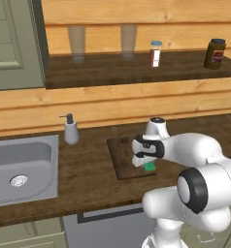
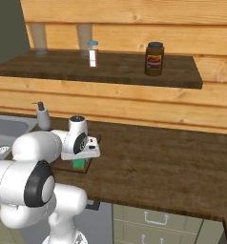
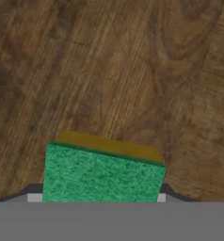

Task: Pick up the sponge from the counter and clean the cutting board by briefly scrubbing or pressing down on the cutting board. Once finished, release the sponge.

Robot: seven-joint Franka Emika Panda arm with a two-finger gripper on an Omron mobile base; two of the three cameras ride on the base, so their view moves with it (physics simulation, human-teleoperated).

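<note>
Around the cutting board you have open counter on all sides. The soap dispenser stands at about 10 o'clock from the board, well apart, with the sink at 9 o'clock beyond it. At 12 o'clock the shelf with its jar and bottle overhangs higher up.

Your sponge, bright green with a yellowish layer on its far face, sits clamped in the gripper over the board. The board, dark brown with rounded corners, lies flat on the counter, right of the steel sink, and the sponge meets its near right corner.
</note>
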